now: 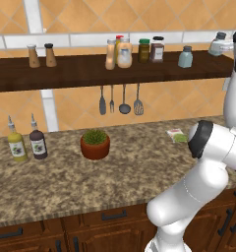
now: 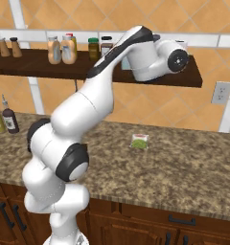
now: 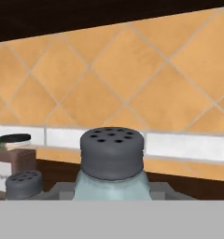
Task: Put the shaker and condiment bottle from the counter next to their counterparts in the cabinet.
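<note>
A: We have the shaker (image 3: 112, 168) clamped in the gripper (image 3: 112, 196), up at the level of the cabinet (image 1: 90, 71). In the hand view its perforated grey cap sits dead ahead of us, with the pale glass body just above the fingertips.

B: And its counterpart shaker (image 3: 24, 183) is ahead and off to our left, cap lower than ours. In the left base view that same blue-grey shaker (image 1: 185, 57) stands on the board, near our held one (image 1: 219, 45).

A: So, as we judge it, we should slide left toward the twin, keep the shaker upright, lower until its base rests on the wood, and only then let go. We should stop short of knocking the dark-lidded jar (image 3: 13, 161) behind the twin.

B: Agreed. What can't we see?

A: The shaker's base is cut off at the bottom of the hand view, and in the right base view the wrist (image 2: 160, 57) covers most of the shaker. We can't tell how far its base is above the board yet.

B: The slim condiment bottle (image 1: 110, 54) seems already beside the wider peach bottle (image 1: 124, 53) on the shelf.
</note>
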{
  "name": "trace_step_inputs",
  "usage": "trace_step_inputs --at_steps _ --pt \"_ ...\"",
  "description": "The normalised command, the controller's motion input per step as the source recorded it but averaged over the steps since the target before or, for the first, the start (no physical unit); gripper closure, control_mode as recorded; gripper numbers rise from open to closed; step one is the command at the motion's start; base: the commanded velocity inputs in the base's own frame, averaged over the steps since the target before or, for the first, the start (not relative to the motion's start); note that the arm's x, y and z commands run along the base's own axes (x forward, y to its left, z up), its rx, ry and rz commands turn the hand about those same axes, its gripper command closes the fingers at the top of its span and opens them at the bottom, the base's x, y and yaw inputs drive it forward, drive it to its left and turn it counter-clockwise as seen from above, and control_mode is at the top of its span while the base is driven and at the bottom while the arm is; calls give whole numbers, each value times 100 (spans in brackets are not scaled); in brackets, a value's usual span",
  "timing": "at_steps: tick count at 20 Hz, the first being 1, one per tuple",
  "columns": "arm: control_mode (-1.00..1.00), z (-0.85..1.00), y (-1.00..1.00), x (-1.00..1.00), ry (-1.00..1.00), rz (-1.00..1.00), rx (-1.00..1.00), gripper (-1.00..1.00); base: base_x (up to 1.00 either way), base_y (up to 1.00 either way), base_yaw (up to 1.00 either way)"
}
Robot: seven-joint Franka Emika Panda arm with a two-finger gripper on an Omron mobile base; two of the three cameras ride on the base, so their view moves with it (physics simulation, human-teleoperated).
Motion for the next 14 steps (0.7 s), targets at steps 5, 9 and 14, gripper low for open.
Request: trace_step_inputs --at_steps 5,9,14 --pt "-100 -30 3 30 -3 10 3 100 0 0 0" --pt "-100 -15 0 11 0 8 0 100 0 0 0" --pt "-100 0 22 0 0 4 -3 100 0 0 0"
